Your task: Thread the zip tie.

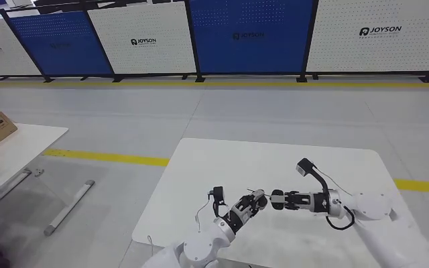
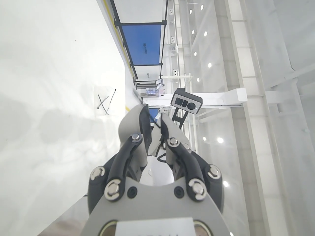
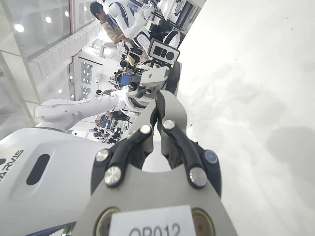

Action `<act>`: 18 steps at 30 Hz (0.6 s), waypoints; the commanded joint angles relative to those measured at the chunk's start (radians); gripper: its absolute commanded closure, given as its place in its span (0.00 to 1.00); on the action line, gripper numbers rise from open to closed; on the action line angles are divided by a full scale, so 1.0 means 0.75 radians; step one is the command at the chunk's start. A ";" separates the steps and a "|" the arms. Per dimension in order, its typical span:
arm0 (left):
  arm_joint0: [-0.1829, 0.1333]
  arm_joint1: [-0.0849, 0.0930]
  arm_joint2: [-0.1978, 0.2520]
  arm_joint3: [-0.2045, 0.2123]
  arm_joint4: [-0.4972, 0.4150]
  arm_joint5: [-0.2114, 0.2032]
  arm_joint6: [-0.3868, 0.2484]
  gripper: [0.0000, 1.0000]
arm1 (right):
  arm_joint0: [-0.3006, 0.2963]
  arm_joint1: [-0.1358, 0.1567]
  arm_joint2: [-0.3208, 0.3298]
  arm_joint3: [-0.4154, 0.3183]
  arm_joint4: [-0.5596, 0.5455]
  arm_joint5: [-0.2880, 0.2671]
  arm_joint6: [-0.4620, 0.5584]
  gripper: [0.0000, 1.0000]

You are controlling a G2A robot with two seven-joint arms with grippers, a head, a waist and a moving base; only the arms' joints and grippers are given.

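From above, I have the left gripper (image 1: 259, 197) coming in from 7 o'clock and the right gripper (image 1: 275, 199) from 3 o'clock. They meet almost tip to tip over the near middle of the table (image 1: 221, 161). The zip tie (image 1: 257, 193) shows there as a thin dark strand across the meeting point, up off the surface.

In its own wrist view the right gripper's jaws are pressed together, I judge on the tie's tail. The left gripper is nearly shut, with a narrow gap; I cannot tell whether it is moving.

The step, as I read it, is feeding the tail into the head. I would line the two wrists on one axis, advance the right one slowly toward 9 o'clock, and not twist, since the strand will bend. Spare ties (image 2: 105, 101) lie crossed on the table, well apart from both grippers.
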 commanded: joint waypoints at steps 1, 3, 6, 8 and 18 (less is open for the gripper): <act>0.001 0.000 -0.001 -0.001 -0.005 -0.002 -0.004 0.00 | 0.002 -0.001 -0.002 0.001 -0.006 0.009 0.027 1.00; 0.001 0.000 -0.001 -0.001 -0.005 -0.002 -0.004 0.00 | 0.003 -0.002 -0.002 0.001 -0.006 0.010 0.029 1.00; 0.001 0.000 -0.001 -0.001 -0.005 -0.002 -0.004 0.00 | 0.003 -0.002 -0.002 0.001 -0.006 0.010 0.029 1.00; 0.002 -0.002 -0.003 0.000 -0.004 -0.014 -0.008 0.00 | 0.003 -0.002 -0.002 0.001 -0.006 0.010 0.029 1.00; 0.008 -0.016 -0.039 0.048 -0.011 -0.063 -0.020 0.51 | -0.046 0.007 0.034 -0.055 -0.033 0.024 -0.004 1.00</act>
